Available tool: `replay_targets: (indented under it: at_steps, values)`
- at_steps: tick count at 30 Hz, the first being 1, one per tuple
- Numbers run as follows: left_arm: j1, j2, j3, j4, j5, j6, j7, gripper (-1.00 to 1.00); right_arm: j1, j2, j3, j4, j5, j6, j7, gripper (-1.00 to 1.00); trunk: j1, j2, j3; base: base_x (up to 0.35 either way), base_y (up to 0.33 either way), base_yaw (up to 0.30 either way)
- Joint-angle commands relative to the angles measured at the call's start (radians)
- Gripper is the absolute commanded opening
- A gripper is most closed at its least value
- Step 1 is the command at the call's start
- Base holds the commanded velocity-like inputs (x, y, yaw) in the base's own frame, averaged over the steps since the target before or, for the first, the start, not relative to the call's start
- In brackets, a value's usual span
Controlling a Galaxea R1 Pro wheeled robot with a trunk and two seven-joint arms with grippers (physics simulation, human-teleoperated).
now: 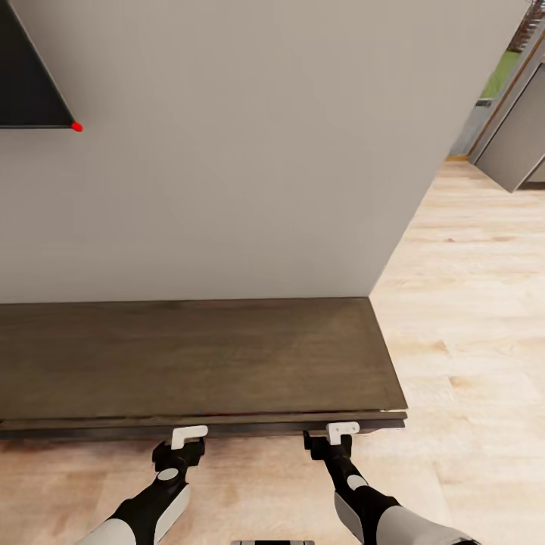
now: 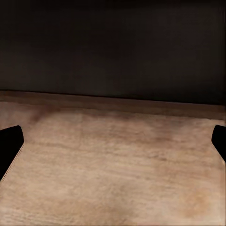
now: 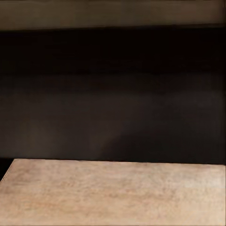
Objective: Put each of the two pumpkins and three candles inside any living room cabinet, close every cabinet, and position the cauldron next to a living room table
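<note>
The cabinet point(image 1: 197, 356) is a long, low dark-brown unit against the wall, its flat top bare and its right end near the wall's corner. My left gripper point(image 1: 180, 448) sits low at its front edge, pointing at the dark front point(image 2: 113, 47). It is open, with black fingertips point(image 2: 10, 143) far apart and nothing between them. My right gripper point(image 1: 333, 440) is also close to the front point(image 3: 113, 94), near the cabinet's right end, open and empty. One front looks partly open. Pumpkins, candles and cauldron are out of view.
A grey wall point(image 1: 227, 151) rises behind the cabinet. A dark screen corner point(image 1: 30, 83) with a red dot hangs at the upper left. Light wood floor point(image 1: 469, 303) runs past the wall's corner toward a grey door point(image 1: 515, 144) at the far right.
</note>
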Motion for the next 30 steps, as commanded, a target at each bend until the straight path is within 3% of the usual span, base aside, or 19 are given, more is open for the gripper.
replay_targets:
  at_steps: [1,6,11,30]
  values:
    - [0.000,0.000,0.000,0.000,0.000,0.000,0.000,1.00,0.000,0.000,0.002,-0.001,0.001,0.000,-0.001,1.00,0.000,0.000,0.000,0.328,0.000,0.000]
    - [0.000,0.000,0.000,-0.001,0.000,0.000,0.000,1.00,0.000,0.001,0.003,-0.001,0.001,0.001,-0.001,1.00,0.000,0.000,0.000,0.305,0.000,0.000]
    - [0.000,0.000,0.000,-0.009,0.000,0.000,0.001,1.00,0.000,0.002,0.002,-0.002,0.002,0.000,-0.001,1.00,0.000,0.000,0.000,0.026,0.000,0.000]
    - [0.000,0.000,0.000,0.008,0.001,0.001,-0.002,1.00,0.002,-0.001,0.003,-0.002,0.003,-0.002,-0.001,1.00,0.000,0.000,0.000,-0.318,0.000,0.000]
